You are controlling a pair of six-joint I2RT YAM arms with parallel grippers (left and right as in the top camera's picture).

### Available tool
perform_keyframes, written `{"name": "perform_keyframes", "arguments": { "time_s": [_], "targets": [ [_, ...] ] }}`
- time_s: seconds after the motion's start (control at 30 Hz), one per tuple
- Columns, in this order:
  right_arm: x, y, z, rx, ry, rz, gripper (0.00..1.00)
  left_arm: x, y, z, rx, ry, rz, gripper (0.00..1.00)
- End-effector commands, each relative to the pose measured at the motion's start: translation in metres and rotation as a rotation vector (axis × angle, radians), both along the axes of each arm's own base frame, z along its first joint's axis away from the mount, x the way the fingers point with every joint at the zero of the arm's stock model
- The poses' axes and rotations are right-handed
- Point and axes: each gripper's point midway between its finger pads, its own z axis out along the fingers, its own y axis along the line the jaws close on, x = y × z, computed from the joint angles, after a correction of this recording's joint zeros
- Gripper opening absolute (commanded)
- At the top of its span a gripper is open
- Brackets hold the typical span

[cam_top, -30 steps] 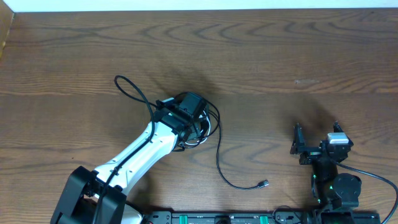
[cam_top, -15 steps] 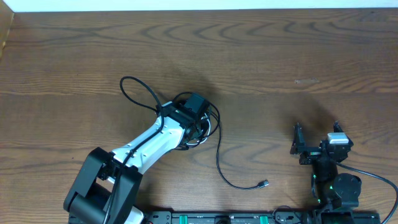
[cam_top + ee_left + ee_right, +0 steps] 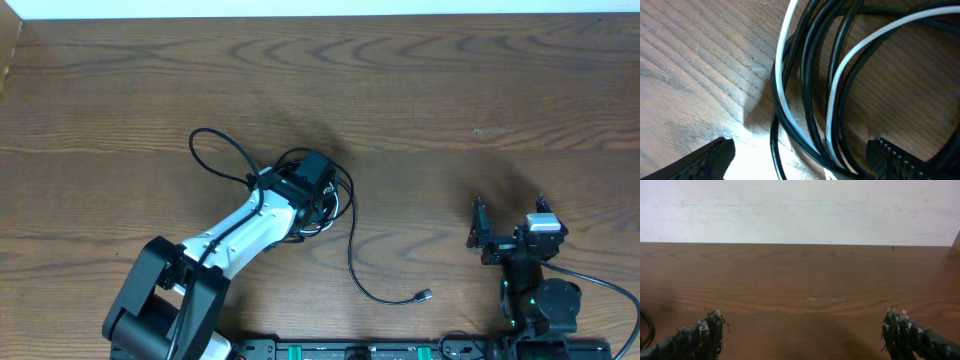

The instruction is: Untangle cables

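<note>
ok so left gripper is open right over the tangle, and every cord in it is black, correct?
Not every cord: a white cord loops among the black cords, as the left wrist view shows. The rest stands: the left gripper is open right over the tangle.

Bare wooden table [image 3: 450, 80] spans the top of the overhead frame and all of the upper right, open to any approach. At centre, the left arm [image 3: 235, 235] slants up from the lower left. The left gripper [image 3: 318, 185] is low over the tangled cables [image 3: 345, 200], its jaws spread either side. A black loop [image 3: 215, 150] juts toward the upper left, and a loose tail [image 3: 352, 262] trails to lower centre. The right gripper [image 3: 508, 222], also spread wide, sits at lower right, well apart, with open wood ahead.
</note>
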Motion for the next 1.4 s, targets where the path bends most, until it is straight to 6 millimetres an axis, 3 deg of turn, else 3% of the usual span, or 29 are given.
{"name": "perform_keyframes", "arguments": {
  "time_s": [0.0, 0.23, 0.6, 0.63, 1.0, 1.37],
  "targets": [
    [0.0, -0.002, -0.002, -0.009, 0.004, -0.011, 0.99, -0.004, 0.005, -0.008, 0.02, 0.016, 0.032, 0.89],
    [0.0, -0.002, -0.002, -0.009, 0.004, -0.011, 0.99, -0.01, 0.009, -0.022, 0.052, 0.066, 0.031, 0.88],
    [0.0, -0.002, -0.002, -0.009, 0.004, -0.011, 0.99, -0.01, 0.009, -0.023, 0.054, 0.069, 0.031, 0.88],
    [0.0, -0.002, -0.002, -0.009, 0.004, -0.011, 0.99, -0.01, 0.009, -0.023, 0.054, 0.069, 0.031, 0.86],
    [0.0, -0.002, -0.002, -0.009, 0.004, -0.011, 0.99, -0.005, 0.006, -0.023, 0.041, 0.05, 0.028, 0.08],
    [0.0, -0.002, -0.002, -0.009, 0.003, -0.011, 0.99, -0.005, 0.002, -0.022, 0.046, 0.075, -0.116, 0.07]
  ]
}}
